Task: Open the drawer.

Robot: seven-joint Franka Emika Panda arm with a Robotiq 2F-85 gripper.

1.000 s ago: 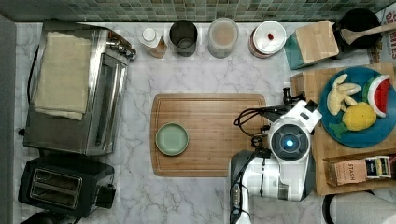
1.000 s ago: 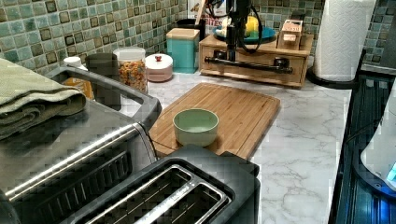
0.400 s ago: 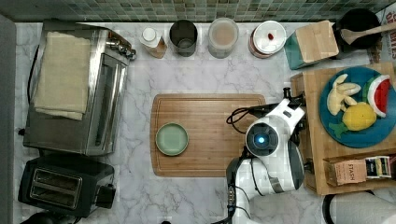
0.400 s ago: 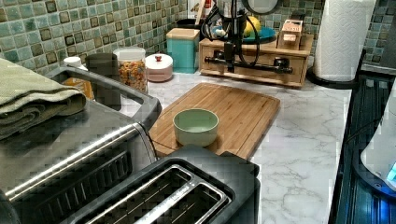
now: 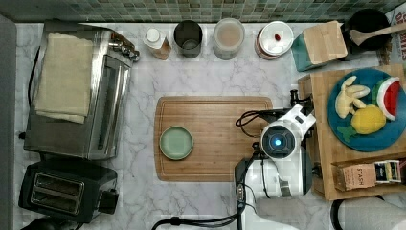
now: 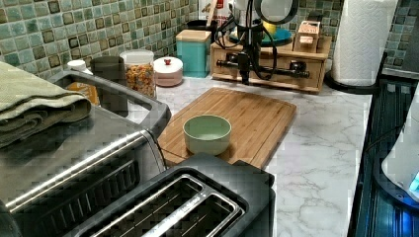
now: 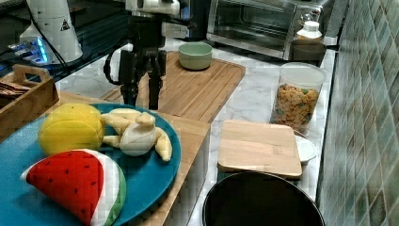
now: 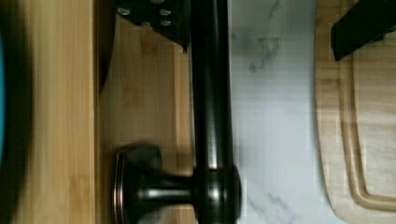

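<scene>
The drawer is the front of a low bamboo box at the far end of the counter in the left view, and it looks shut. A long black bar handle runs across its front panel. My gripper hangs slightly tilted at the handle, open. In the wrist view one finger sits between the panel and the bar, and the other finger is out over the counter, so the bar lies between them untouched. From the right view the gripper shows both black fingers apart, just in front of the box's top edge.
A bamboo cutting board with a green bowl lies beside the drawer front. A blue plate of toy fruit and a small tea tray rest on the box. Jars line the back wall; a toaster oven and a toaster stand opposite.
The gripper has come down from above the box to handle height. The drawer has not moved.
</scene>
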